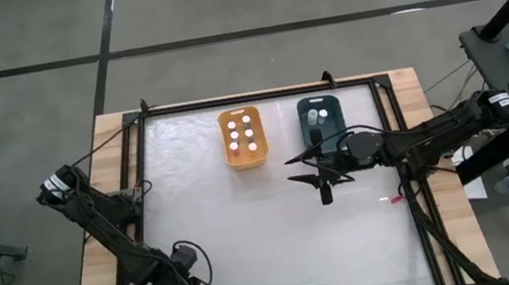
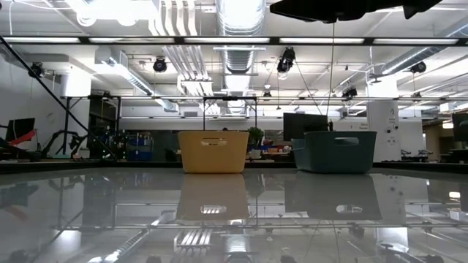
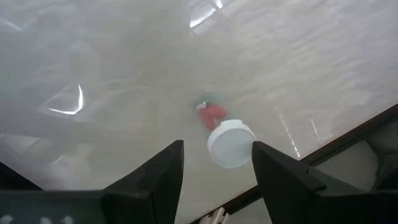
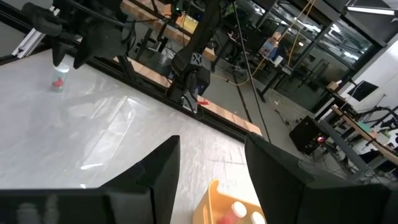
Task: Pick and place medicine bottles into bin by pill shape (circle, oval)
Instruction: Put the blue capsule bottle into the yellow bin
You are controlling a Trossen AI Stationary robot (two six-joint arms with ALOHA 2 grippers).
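One medicine bottle [image 3: 225, 135], with a white cap and red pills in a clear body, stands upright on the table near its front left corner. It also shows far off in the right wrist view [image 4: 59, 78]. My left gripper [image 3: 217, 148] hangs open above it, one finger on either side, not touching. In the high view my left gripper [image 1: 191, 273] hides the bottle. My right gripper [image 1: 313, 170] is open and empty, just in front of the teal bin [image 1: 321, 117]. The orange bin [image 1: 243, 136] holds several white-capped bottles; the teal bin holds a few.
The two bins stand side by side at the far middle of the table, the orange bin [image 2: 213, 151] to the left of the teal bin [image 2: 335, 151]. A black frame [image 1: 258, 95] runs around the table. A small pink thing [image 1: 396, 199] lies near the right edge.
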